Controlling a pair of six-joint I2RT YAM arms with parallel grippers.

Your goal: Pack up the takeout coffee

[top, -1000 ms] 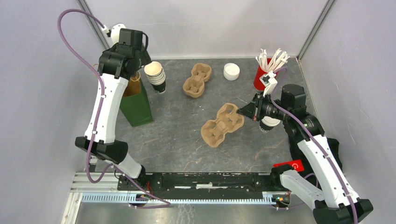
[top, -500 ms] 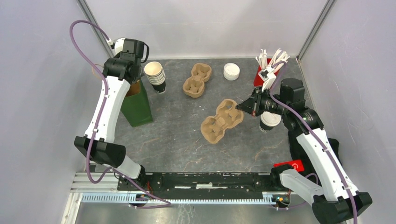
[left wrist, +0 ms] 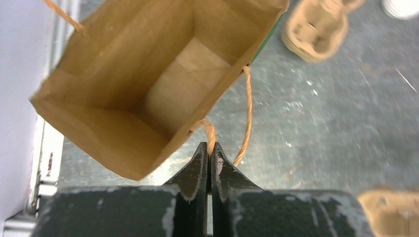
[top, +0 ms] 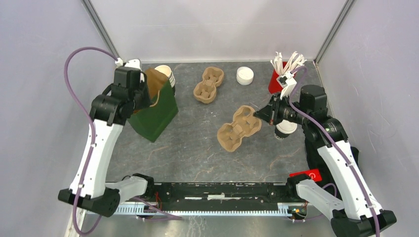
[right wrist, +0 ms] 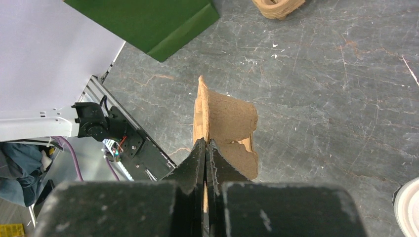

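Note:
The takeout coffee (top: 285, 130), a dark cup with a white lid, stands on the table just under my right forearm. Its lid edge (right wrist: 411, 208) shows at the right wrist view's corner. My right gripper (right wrist: 206, 143) is shut on the rim of a brown pulp cup carrier (top: 240, 129), held on edge above the table. My left gripper (left wrist: 209, 150) is shut on the twine handle (left wrist: 211, 132) of the green paper bag (top: 155, 116). The bag is turned at an angle with its brown inside (left wrist: 163, 74) open and empty.
A second pulp carrier (top: 208, 84) lies at the back centre, with a stack of white lids (top: 244, 75) to its right. A red holder of white sticks (top: 277, 79) stands back right. A stack of lidless cups (top: 167, 74) sits behind the bag. Walls close in on both sides.
My left gripper closed on the bag's handle and drew back toward the near left, turning the bag. My right gripper shifted the carrier slightly right.

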